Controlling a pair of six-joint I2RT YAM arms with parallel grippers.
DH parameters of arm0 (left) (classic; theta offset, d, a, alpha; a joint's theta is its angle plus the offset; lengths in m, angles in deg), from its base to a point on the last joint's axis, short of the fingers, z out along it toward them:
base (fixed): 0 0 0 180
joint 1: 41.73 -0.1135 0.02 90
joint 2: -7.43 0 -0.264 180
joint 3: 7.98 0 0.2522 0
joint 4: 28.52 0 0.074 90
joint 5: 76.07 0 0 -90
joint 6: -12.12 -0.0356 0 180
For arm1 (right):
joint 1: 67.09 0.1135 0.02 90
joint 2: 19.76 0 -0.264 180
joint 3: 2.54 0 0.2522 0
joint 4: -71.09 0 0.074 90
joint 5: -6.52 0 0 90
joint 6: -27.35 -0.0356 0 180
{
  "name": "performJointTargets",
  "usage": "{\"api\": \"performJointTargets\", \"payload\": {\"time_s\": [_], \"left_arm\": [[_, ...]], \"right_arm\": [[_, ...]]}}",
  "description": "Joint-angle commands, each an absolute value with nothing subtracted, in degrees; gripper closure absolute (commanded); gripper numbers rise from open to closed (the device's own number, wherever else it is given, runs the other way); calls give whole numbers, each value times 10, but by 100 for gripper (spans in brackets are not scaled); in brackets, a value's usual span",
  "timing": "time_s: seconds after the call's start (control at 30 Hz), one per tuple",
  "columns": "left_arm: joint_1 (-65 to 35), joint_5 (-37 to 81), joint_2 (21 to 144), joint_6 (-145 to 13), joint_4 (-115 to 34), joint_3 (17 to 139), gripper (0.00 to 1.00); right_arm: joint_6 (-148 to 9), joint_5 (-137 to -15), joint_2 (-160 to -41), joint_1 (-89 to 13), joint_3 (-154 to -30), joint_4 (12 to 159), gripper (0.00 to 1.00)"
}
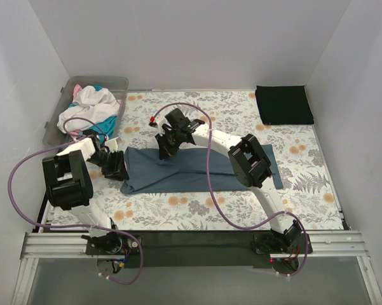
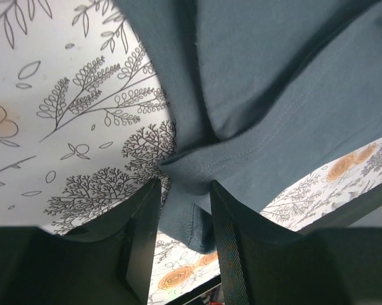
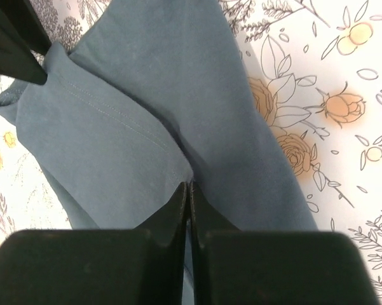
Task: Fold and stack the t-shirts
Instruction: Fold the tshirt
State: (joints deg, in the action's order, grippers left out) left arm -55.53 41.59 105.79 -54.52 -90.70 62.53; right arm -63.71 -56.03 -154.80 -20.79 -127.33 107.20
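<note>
White walls close in three sides of our desk, which lies under a floral cloth [image 1: 178, 210]. Nearest to us, both arms rise from a metal rail [image 1: 57, 244] along the front edge. Just beyond, a large blue-grey t-shirt [image 1: 178, 175] lies spread across the middle of the cloth, running left to right, partly folded over itself. Our left hand [image 1: 116, 168] sits at its left end; in the left wrist view that hand [image 2: 185, 185] is still part open around a bunched piece of the shirt's hem [image 2: 191, 216], the fabric lying between the fingers. A little farther back, our right hand [image 1: 164, 151] is down on the shirt's far edge. In the right wrist view its fingers [image 3: 178, 203] are pressed together with no gap, tips at the edge of a folded-over layer of the shirt [image 3: 133, 82]; we cannot tell whether any cloth is caught between them. At the far left stands a clear bin [image 1: 58, 121] heaped with a white t-shirt [image 1: 89, 101], a teal t-shirt [image 1: 108, 121] and a pink t-shirt [image 1: 78, 89]. In the far right corner a black t-shirt [image 1: 283, 105] lies folded flat.
</note>
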Motion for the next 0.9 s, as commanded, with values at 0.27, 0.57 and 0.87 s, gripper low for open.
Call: {"api": "performJointTargets", "payload": {"time_s": [0.27, 0.57, 0.87], "left_arm": [[-558, 448, 1064, -527, -874, 660, 69], [-559, 443, 1025, -537, -892, 661, 100], [-559, 441, 952, -589, -942, 659, 100]], "right_arm": [[-631, -539, -1507, -206, -1265, 1066, 99], [-629, -533, -1489, -206, -1250, 1069, 99], [-602, -517, -1432, -206, -1181, 1076, 99]]}}
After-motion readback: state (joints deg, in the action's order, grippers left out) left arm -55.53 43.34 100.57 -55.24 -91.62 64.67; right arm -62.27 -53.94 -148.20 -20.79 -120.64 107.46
